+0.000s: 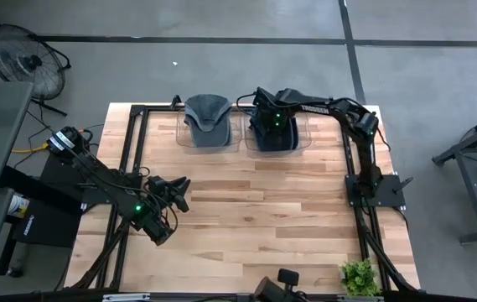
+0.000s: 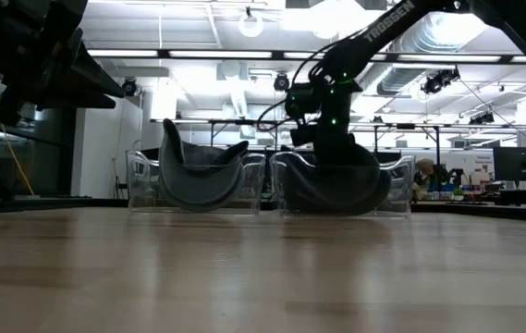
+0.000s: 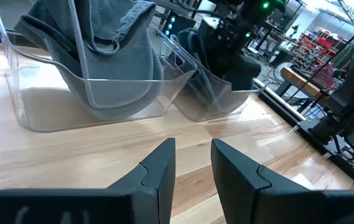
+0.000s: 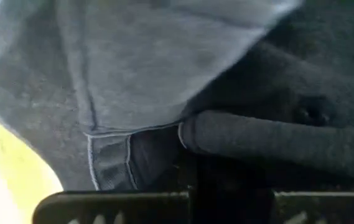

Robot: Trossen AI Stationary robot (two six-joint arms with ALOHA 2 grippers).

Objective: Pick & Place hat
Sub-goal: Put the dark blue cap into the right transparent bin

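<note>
Step in hand: grasp. Right gripper (image 1: 273, 126) down inside right clear bin (image 1: 305, 138) at table's 12 o'clock, jaws closed on dark hat (image 1: 276, 138) fabric. Grey hat (image 1: 207, 117) sits in left clear bin (image 1: 181, 138), just beside. Left gripper (image 1: 175, 191) waits at 9 o'clock, narrow gap, empty. Next move, by judgement: lift straight up, clear bin wall before carrying.

Dark jointed arms, green lights

"TROSSEN" reads along the right arm (image 2: 387, 26).
</note>
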